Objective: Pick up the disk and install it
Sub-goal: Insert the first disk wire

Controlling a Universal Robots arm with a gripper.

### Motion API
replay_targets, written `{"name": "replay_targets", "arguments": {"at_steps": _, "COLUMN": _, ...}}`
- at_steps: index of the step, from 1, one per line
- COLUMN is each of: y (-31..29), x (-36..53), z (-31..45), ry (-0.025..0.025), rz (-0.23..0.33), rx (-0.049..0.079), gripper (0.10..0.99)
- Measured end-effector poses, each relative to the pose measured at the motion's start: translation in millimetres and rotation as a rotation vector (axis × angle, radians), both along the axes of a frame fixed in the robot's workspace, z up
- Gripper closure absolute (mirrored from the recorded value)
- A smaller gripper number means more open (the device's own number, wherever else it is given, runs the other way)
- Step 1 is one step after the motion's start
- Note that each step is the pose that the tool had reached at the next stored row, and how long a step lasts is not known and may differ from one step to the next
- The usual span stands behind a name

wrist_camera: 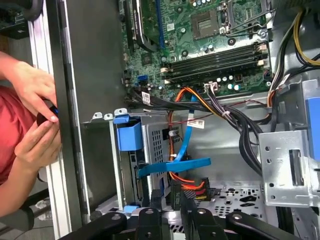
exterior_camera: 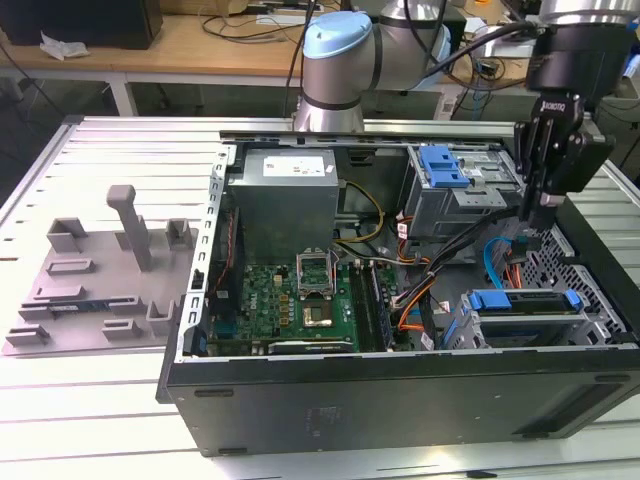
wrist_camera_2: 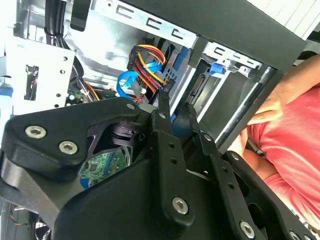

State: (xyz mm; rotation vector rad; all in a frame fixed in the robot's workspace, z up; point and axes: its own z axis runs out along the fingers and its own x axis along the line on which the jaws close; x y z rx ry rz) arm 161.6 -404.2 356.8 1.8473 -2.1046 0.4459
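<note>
Black sheet-metal computer case: green printed motherboard, plain grey power-supply box. The disk, near the case's edge at the exterior view's right: bright blue carrier bracket. Gripper: black. Flat data cable: blue. Wire bundle: orange, red, yellow. Slatted metal table: silver, ribbed. Moulded plastic fixture plate: matt grey. Person's sleeve: red.

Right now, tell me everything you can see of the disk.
The disk stands on edge in the drive cage at the case's near corner, on the exterior view's right. A bright blue plastic bracket runs along its upper edge, with tabs at both ends; the body below looks grey metal. The gripper hangs above it, apart.
</note>
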Motion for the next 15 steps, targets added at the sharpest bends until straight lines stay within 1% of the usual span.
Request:
{"name": "replay_targets", "arguments": {"at_steps": 4, "y": -0.2, "x": 0.7, "z": -4.4, "ry": 0.0022, "rz": 0.000, "rx": 0.000, "gripper": 0.792}}
{"name": "replay_targets", "arguments": {"at_steps": 8, "y": -2.8, "x": 6.0, "z": -6.9, "ry": 0.0048, "rz": 0.000, "rx": 0.000, "gripper": 0.792}}
{"name": "replay_targets", "arguments": {"at_steps": 11, "y": -4.1, "x": 5.9, "z": -9.9, "ry": 0.0048, "rz": -0.005, "rx": 0.000, "gripper": 0.792}}
{"name": "replay_targets", "arguments": {"at_steps": 13, "y": -4.4, "x": 5.7, "z": -14.1, "ry": 0.0047, "rz": -0.016, "rx": 0.000, "gripper": 0.792}}
{"name": "replay_targets", "arguments": {"at_steps": 15, "y": -4.2, "x": 5.5, "z": -15.8, "ry": 0.0013, "rz": -0.025, "rx": 0.000, "gripper": 0.792}}
